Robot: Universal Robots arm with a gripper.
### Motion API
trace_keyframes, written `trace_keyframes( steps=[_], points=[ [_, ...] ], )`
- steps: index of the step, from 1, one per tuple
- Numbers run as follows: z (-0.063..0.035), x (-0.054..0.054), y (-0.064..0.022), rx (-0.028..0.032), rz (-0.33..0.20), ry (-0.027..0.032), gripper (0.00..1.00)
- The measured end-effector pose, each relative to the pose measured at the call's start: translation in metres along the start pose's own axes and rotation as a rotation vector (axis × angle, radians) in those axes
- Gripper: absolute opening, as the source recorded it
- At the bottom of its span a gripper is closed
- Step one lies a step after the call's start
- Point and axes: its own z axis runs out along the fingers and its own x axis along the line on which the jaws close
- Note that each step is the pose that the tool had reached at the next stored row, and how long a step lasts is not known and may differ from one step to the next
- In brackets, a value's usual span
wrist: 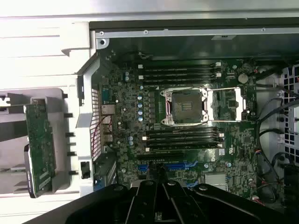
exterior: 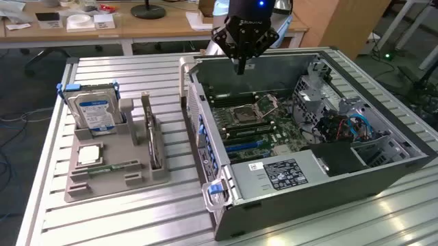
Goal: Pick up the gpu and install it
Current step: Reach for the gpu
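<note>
A lab: slatted aluminium bench (exterior: 137, 66), opened computer case (exterior: 329, 189), cluttered wooden desks (exterior: 164, 28) behind

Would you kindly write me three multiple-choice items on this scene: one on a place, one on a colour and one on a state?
1. Where is the gpu?
A. Upright in the grey holder beside the computer case.
B. Plugged in inside the case.
C. Lifted clear in mid-air.

2. What colours is the hard drive label?
A. Red and black.
B. Blue and white.
C. Yellow and green.

3. How is the gripper?
A. Wide open.
B. Shut on the gpu.
C. Shut, holding nothing, above the open case.

Answers:
1 A, the card stands on edge in the holder.
2 B, the label shows blue over white.
3 C, the fingers meet with nothing between them.
</note>
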Motion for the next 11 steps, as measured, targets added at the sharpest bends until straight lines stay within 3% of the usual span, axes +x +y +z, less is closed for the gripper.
trace_keyframes(
  steps=[11],
  points=[
    [-0.0002,0.0079,-0.0007,0.0000,0.000,0.0000,0.10]
  ],
)
